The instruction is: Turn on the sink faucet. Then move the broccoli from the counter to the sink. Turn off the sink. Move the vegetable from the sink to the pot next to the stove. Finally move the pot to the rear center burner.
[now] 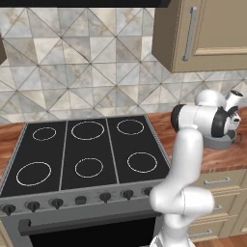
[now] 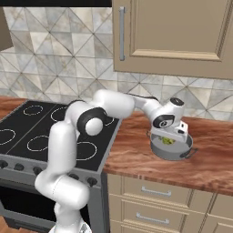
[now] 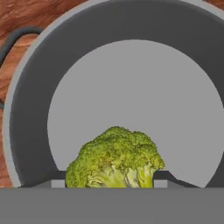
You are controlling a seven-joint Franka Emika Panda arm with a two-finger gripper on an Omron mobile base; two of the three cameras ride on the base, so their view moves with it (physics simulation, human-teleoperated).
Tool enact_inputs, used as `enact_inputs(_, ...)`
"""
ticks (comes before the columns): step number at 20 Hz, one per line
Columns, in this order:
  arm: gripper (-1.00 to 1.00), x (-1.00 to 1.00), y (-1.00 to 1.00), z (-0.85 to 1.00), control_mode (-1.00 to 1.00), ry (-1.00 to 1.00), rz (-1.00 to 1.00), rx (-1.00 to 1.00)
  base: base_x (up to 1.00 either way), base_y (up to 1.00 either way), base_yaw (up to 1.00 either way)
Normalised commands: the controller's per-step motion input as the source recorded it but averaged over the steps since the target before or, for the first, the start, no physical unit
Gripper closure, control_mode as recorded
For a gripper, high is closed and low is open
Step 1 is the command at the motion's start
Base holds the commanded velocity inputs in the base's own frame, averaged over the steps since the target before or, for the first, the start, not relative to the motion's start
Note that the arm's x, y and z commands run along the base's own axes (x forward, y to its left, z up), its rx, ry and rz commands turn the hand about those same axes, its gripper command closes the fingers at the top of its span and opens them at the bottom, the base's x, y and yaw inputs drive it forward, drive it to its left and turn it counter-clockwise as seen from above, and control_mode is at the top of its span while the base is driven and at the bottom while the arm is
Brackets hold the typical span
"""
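The grey pot [image 2: 181, 153] stands on the wooden counter [image 2: 136, 157] to the right of the stove [image 2: 41, 136]. My gripper [image 2: 169, 136] hangs just over the pot's mouth, shut on the green broccoli [image 2: 167, 140]. In the hand view the broccoli [image 3: 114, 159] sits between my two fingertips [image 3: 161, 176], above the pot's pale floor and inside its dark wall [image 3: 30, 109]. In the left base view the pot [image 1: 221, 142] peeks out below the hand [image 1: 226, 123]. The rear center burner [image 1: 88, 130] is bare.
The black cooktop [image 1: 87, 149] has several ringed burners, with a row of knobs [image 1: 79, 200] along its front. A wall cabinet [image 2: 173, 36] hangs above the pot. Drawers [image 2: 154, 193] run under the counter. One pot handle [image 3: 17, 37] curves over the wood.
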Motion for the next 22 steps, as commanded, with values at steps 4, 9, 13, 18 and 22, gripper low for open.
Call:
enact_inputs(4,1.0,0.24,-0.21,-0.21,-1.0,0.03,0.0,0.03,0.0,0.0,0.0)
enact_inputs(9,1.0,0.23,-0.15,-0.19,-1.0,0.07,0.0,0.02,0.0,0.0,0.0)
enact_inputs(13,1.0,0.32,-0.01,-0.14,-1.0,0.14,0.0,0.0,0.0,0.0,0.0)
enact_inputs(18,-1.0,0.36,0.0,-0.2,-1.0,0.14,0.0,0.0,0.0,0.0,0.0)
enact_inputs(22,-1.0,0.04,0.0,-0.21,-1.0,0.02,0.0,0.02,0.0,0.0,0.0)
